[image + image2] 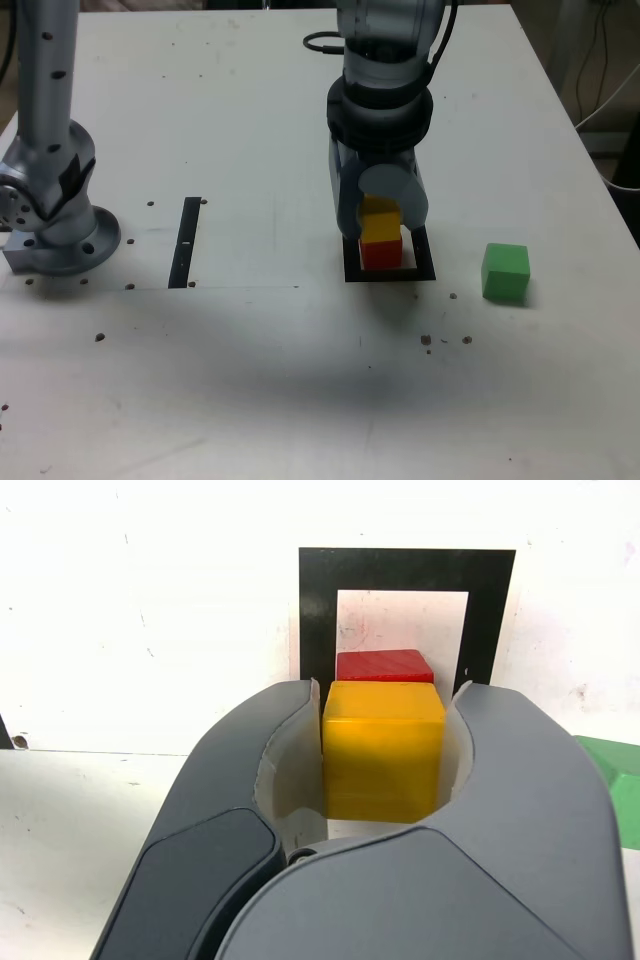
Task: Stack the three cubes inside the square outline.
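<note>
Both cams: tool [384, 742] round yellow cube [383, 750]

The gripper [383, 222] covered the back of the yellow cube [380, 226] in the exterior view, and only a sliver of the red cube [384, 665] showed past it in the wrist view. The green cube [612, 785] was cut off by the wrist view's edge. The square outline [424, 266] was partly hidden behind the stack. Couldn't tell if yellow actually touched red.
</note>
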`<state>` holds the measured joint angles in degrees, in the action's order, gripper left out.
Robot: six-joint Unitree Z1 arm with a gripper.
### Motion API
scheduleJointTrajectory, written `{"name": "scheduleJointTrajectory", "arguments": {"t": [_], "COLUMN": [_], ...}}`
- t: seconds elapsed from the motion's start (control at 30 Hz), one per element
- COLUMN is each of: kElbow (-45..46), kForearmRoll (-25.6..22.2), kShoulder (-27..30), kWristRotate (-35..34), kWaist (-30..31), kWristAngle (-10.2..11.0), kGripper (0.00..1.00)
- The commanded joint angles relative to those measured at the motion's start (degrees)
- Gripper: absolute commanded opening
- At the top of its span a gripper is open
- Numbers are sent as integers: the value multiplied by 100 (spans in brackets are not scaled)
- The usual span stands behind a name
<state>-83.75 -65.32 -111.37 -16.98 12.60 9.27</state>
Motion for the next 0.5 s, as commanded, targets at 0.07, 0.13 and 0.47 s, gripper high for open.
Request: {"name": "scheduleJointTrajectory", "arguments": {"t": [0.07,0.13,0.47], "kElbow": [43,66,109], "kForearmRoll": [82,108,4], "kShoulder": [-19,-7,105], "kWristRotate": [5,6,-3], "kWaist": [-11,-11,-11], "kWristAngle": [26,38,121], "kGripper": [79,91,99]}}
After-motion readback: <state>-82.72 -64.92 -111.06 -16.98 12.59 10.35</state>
